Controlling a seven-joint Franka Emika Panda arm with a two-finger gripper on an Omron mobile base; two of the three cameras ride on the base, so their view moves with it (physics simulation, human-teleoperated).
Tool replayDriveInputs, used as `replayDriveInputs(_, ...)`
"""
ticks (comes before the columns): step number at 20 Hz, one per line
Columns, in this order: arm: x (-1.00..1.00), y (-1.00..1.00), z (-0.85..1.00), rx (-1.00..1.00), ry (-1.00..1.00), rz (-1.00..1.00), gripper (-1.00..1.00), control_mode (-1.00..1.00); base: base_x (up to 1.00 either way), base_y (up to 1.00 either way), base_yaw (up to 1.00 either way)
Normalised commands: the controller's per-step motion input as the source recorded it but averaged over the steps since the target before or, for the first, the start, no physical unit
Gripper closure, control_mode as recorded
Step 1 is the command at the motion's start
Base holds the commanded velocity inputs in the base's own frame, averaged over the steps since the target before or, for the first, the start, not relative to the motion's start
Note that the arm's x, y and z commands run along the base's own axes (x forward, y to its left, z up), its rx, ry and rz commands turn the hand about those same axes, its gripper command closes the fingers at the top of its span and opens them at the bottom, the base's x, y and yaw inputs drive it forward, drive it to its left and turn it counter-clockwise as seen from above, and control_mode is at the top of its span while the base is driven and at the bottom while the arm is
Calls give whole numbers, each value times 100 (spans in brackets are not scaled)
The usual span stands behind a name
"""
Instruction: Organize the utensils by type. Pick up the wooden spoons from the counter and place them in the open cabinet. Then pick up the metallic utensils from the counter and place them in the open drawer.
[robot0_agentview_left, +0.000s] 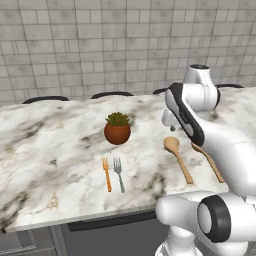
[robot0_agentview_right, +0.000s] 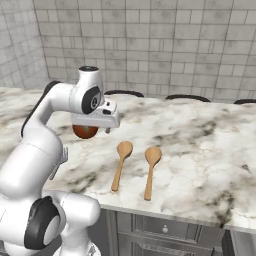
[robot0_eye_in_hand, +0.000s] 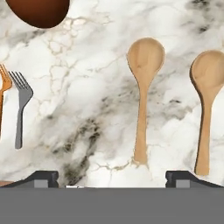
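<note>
Evidently nothing's been sorted yet: both wooden spoons (robot0_eye_in_hand: 142, 94) & the two forks (robot0_eye_in_hand: 19, 107) are left on the counter (robot0_agentview_left: 55, 150), w/ the gripper (robot0_eye_in_hand: 112, 177) held wide, empty, above the spoons.

Our marble worktop (robot0_eye_in_hand: 87, 78) holds two wooden spoons (robot0_eye_in_hand: 142, 87) right under our end effector (robot0_eye_in_hand: 112, 177), two forks (robot0_eye_in_hand: 21, 105) and a potted plant (robot0_agentview_left: 117, 129) off to its left side.

Veined marble counter (robot0_eye_in_hand: 87, 87) seen from above, two wooden spoons lying parallel, bowls up, left spoon (robot0_eye_in_hand: 143, 92) and right spoon (robot0_eye_in_hand: 206, 105) apart, grey fork (robot0_eye_in_hand: 21, 107) just beside orange fork (robot0_eye_in_hand: 3, 94) at left edge, brown pot (robot0_eye_in_hand: 39, 11) at top, jaws spread wide at the bottom
</note>
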Motion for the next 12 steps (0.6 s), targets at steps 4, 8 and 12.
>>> replayDriveInputs(4, 0, -25, -63, -7, 9, 0, -100, -100, 0, 0, 0)
replayDriveInputs(8, 0, -13, -69, -9, 6, 0, -100, -100, 0, 0, 0)
replayDriveInputs(12, 5, -2, -64, -6, 6, 0, -100, -100, 0, 0, 0)
